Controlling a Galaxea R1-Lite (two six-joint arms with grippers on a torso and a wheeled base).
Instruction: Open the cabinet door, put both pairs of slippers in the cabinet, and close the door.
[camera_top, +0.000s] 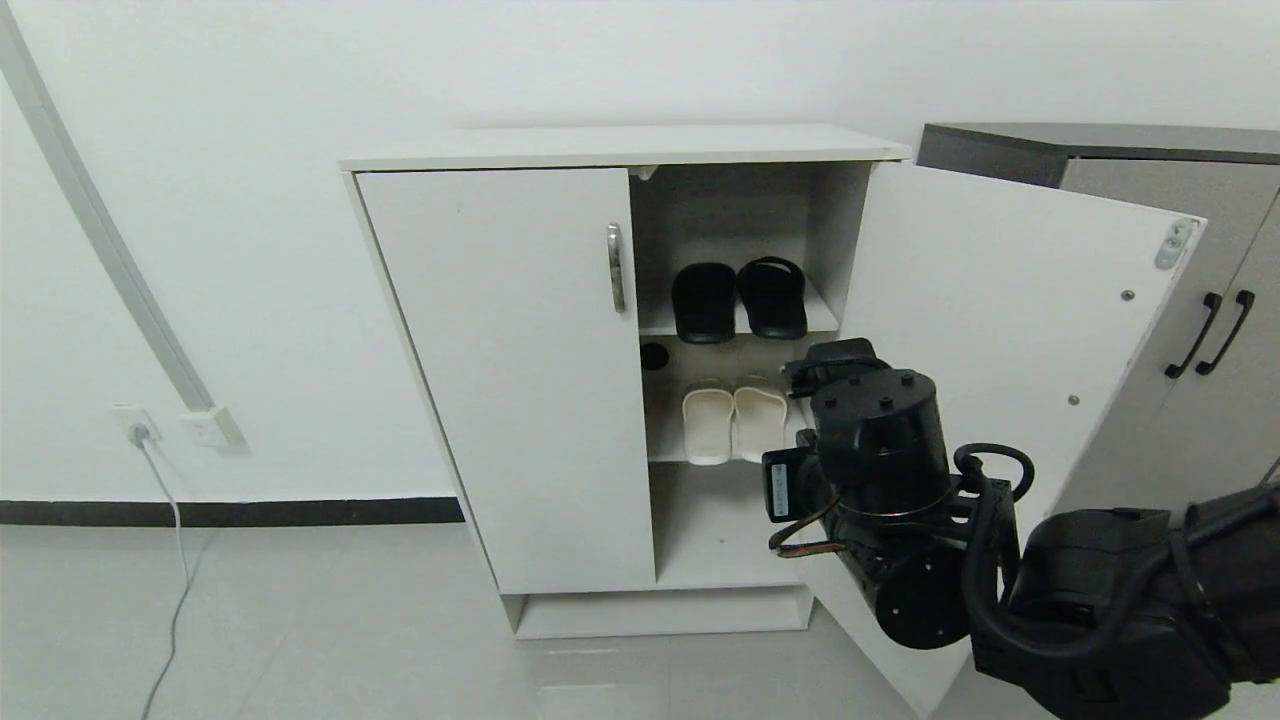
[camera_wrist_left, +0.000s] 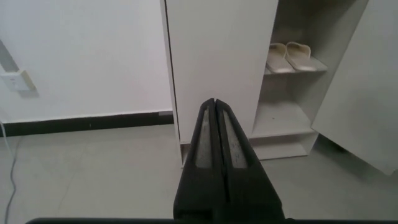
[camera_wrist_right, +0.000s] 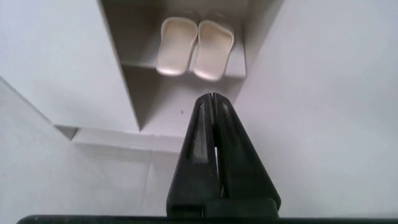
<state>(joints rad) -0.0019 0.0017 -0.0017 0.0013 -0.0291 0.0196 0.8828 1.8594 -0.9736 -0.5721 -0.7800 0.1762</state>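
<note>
The white cabinet (camera_top: 500, 380) stands against the wall with its right door (camera_top: 1000, 330) swung wide open and its left door shut. A black pair of slippers (camera_top: 738, 298) lies on the upper shelf. A white pair of slippers (camera_top: 732, 420) (camera_wrist_right: 194, 38) (camera_wrist_left: 292, 56) lies on the middle shelf. My right gripper (camera_wrist_right: 213, 102) is shut and empty, held in front of the open compartment, near the white pair and close to the open door's inner face. My left gripper (camera_wrist_left: 214, 107) is shut and empty, low over the floor, facing the shut left door.
A grey cabinet (camera_top: 1190, 300) with black handles stands right behind the open door. A wall socket (camera_top: 135, 425) with a cable hanging to the floor is at the left. Grey tiled floor (camera_top: 300, 620) lies open in front of the cabinet.
</note>
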